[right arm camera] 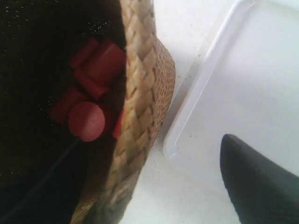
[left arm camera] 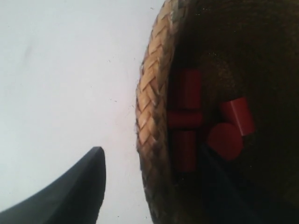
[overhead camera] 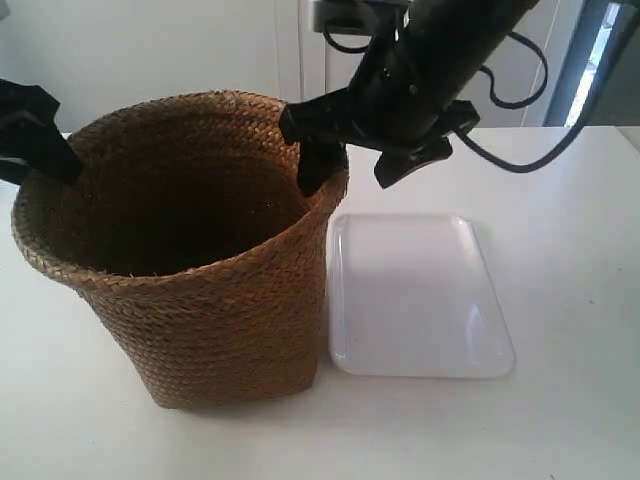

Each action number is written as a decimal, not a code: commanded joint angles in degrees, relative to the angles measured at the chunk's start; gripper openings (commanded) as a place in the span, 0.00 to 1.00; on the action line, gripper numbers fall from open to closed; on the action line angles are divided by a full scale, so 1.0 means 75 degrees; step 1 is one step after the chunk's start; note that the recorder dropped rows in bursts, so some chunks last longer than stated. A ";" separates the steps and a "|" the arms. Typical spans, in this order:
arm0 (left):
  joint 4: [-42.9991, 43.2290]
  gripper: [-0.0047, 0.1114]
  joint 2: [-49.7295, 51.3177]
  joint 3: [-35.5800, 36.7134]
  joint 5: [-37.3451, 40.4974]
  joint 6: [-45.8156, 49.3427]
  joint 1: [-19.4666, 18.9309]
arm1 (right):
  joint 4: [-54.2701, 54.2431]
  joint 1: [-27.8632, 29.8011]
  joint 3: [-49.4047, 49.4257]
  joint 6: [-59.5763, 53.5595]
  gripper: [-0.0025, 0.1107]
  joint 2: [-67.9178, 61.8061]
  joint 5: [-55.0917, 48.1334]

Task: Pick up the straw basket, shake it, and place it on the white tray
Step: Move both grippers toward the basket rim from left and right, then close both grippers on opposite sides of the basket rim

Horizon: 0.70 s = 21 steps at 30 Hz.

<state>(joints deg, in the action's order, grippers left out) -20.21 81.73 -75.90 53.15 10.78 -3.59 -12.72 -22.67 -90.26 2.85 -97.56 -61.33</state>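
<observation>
Left jaws: wide, astride the rim of the brown braided-straw basket (left arm camera: pixel 152 93), one inside, one outside and clear of the weave; at the rim's 9 o'clock in the exterior view. Right jaws: wide, likewise astride, at 3 o'clock. Basket: upright on white desk (overhead camera: pixel 570 260), red cylindrical blocks (right arm camera: pixel 86 120) inside. At the basket's 3 o'clock, just beside it: glossy white rectangular tray (overhead camera: pixel 420 300), flat on the desk.

brown braided straw basket (overhead camera: pixel 220 300), dark inside; white tray (overhead camera: pixel 415 300); red blocks (left arm camera: pixel 225 140) inside.
</observation>
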 commanded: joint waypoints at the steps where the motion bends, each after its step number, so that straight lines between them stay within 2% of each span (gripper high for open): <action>1: -0.0376 0.57 0.0376 0.0065 0.0324 0.0095 0.0045 | 0.0113 -0.0015 -0.0041 0.0130 0.68 -0.0163 -0.0040; 9: -0.0556 0.57 0.0909 0.0065 0.0670 0.0420 0.0380 | 0.0144 -0.0015 -0.0041 0.0329 0.67 -0.0453 -0.0220; 11: -0.0556 0.57 0.1034 0.0065 0.0653 0.0486 0.0496 | 0.0160 -0.0015 -0.0041 0.0326 0.64 -0.0553 -0.0358; 13: -0.0556 0.51 0.1112 0.0065 0.0534 0.0618 0.0552 | 0.0160 -0.0015 -0.0041 0.0333 0.56 -0.0623 -0.0440; 15: -0.0526 0.38 0.1136 0.0065 0.0382 0.0644 0.0569 | 0.0160 -0.0015 -0.0041 0.0333 0.42 -0.0638 -0.0458; 18: -0.0498 0.06 0.1136 0.0065 -0.0037 0.0804 0.0569 | 0.0160 -0.0015 -0.0041 0.0317 0.15 -0.0638 -0.0342; 19: -0.0565 0.05 0.1136 0.0049 -0.0059 0.0760 0.0569 | 0.0160 -0.0015 -0.0056 0.0302 0.06 -0.0623 -0.0331; 21: -0.0797 0.04 0.0994 0.0037 -0.0122 0.0845 0.0569 | 0.0131 -0.0023 -0.0056 0.0159 0.02 -0.0529 -0.0327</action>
<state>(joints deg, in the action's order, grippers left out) -24.54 90.17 -75.90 53.50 14.43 0.30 -13.84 -22.97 -90.50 6.54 -102.19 -63.98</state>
